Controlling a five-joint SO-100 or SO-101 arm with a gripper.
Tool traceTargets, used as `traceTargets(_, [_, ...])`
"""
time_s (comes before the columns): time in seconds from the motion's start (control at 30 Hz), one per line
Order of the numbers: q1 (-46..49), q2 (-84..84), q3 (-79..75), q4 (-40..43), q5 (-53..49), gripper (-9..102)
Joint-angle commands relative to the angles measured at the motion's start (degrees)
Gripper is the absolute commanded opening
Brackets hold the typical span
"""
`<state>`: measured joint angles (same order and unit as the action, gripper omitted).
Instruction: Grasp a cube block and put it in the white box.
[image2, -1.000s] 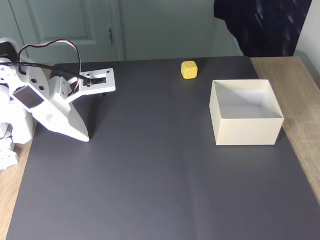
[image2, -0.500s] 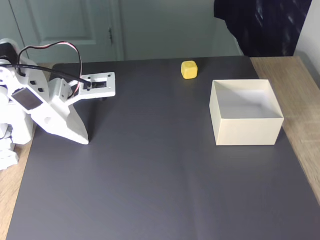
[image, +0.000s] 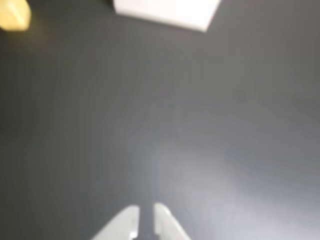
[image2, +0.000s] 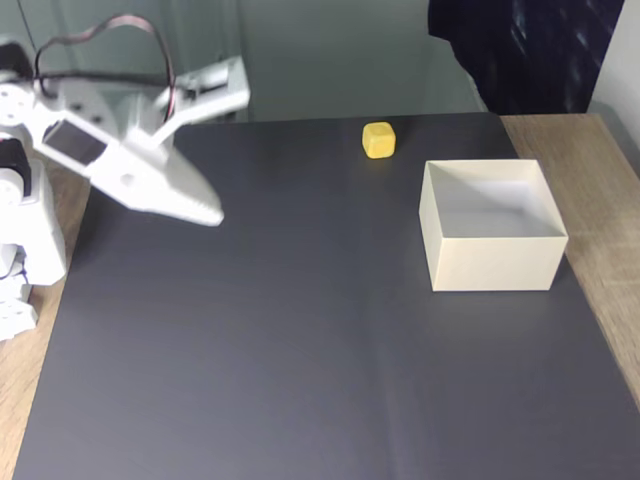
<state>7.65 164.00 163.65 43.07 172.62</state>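
Dark mat (image2: 300, 330) seen bare between gripper (image2: 212, 214) and cube block (image2: 378, 140); nothing in between. Cube block found well right of claw in fixed view, resting flat on mat, no long axis. White box (image2: 492, 262) placed beyond, farther right, near cube. Fingertips (image: 131, 220) seen nearly together, holding nothing.

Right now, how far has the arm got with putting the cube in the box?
Hardly started. Nothing looks done: the cube sits on the dark mat left of the box, which is empty. The gripper hangs above the mat's left side in the fixed view, holding nothing, far from the cube. Reaching, grasping, carrying and dropping are all left.
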Motion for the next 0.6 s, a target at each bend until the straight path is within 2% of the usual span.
traceTargets(0.0, [-1.58, -14.94, -13.01, -5.89, -1.14, 6])
traceTargets(0.23, [-4.57, -36.91, -31.99, -12.30, -1.23, 9])
traceTargets(0.57, [-7.56, -58.27, -51.15, -14.41, -2.11, 9])
